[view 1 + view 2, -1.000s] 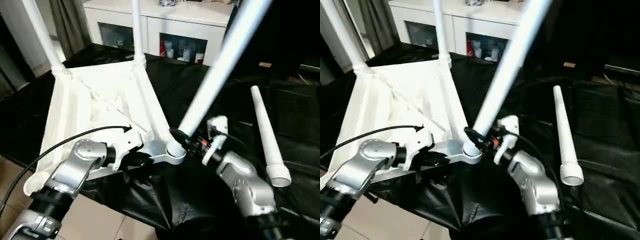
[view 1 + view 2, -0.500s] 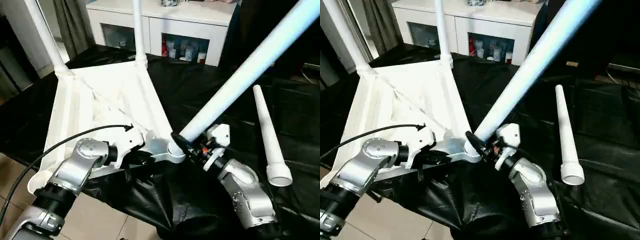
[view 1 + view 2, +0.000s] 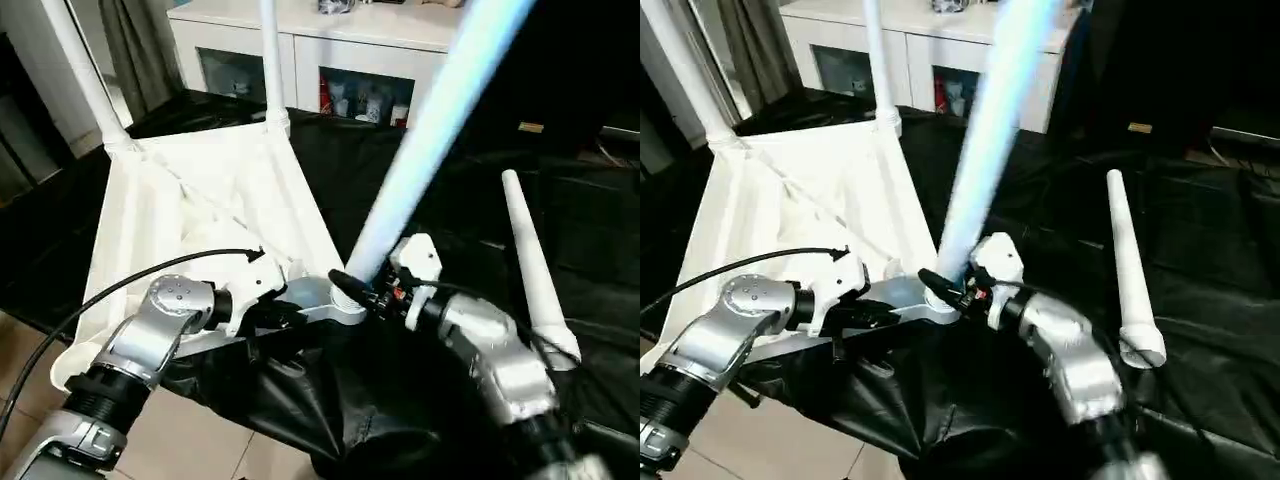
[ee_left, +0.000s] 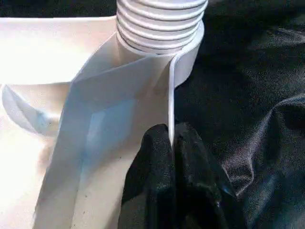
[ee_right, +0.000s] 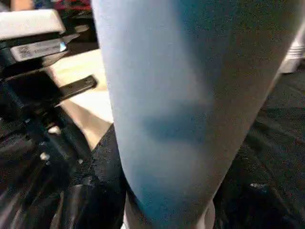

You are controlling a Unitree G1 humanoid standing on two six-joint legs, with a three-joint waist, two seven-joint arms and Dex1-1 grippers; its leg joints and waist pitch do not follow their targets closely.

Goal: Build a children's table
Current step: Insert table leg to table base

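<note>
The white plastic rectangular tabletop (image 3: 200, 215) lies underside up on the black cloth (image 3: 420, 170). The left gripper (image 4: 171, 143) is pinched tight on the thin rim wall beside the near corner socket (image 3: 335, 300). The right gripper (image 3: 365, 290) clasps the long white tubular leg (image 3: 420, 140) at its base, tilted in that socket. A loose white leg (image 3: 530, 265) lies just beside the right arm.
</note>
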